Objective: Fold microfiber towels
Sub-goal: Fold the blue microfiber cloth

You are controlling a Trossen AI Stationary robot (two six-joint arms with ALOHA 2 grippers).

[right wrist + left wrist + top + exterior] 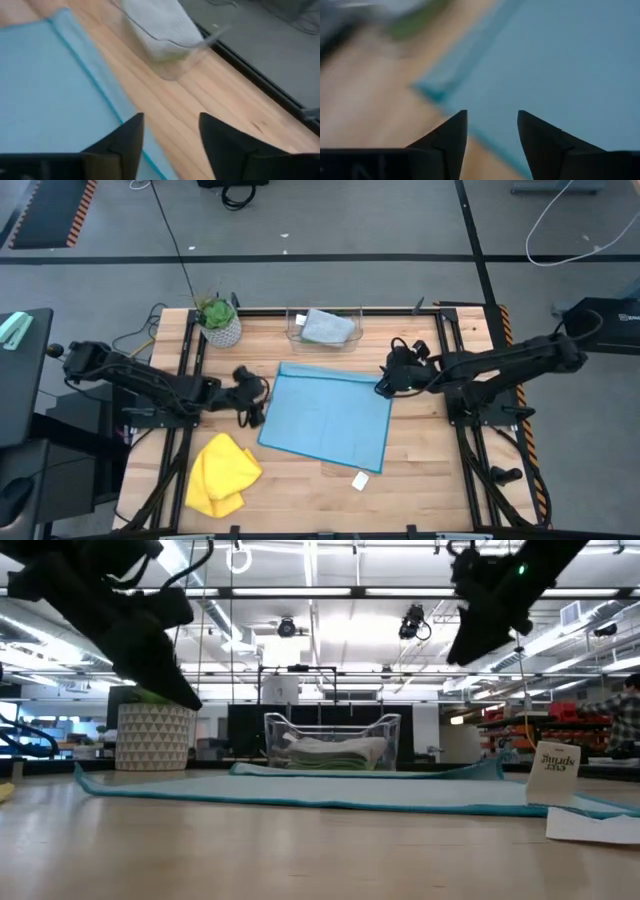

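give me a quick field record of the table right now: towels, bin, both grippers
blue towel: spread flat at table centre
yellow towel: crumpled, near left corner
bin: at far edge, grey towel on top inside
plant: left of bin
left gripper: open, empty, over blue towel's left corner
right gripper: open, empty, over blue towel's far right edge
tag: on table by towel's near edge

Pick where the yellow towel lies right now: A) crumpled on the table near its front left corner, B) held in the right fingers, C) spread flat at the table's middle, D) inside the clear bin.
A: the yellow towel sits bunched on the wooden table near its front left corner, apart from the flat light blue towel, while the clear bin holds a grey one.
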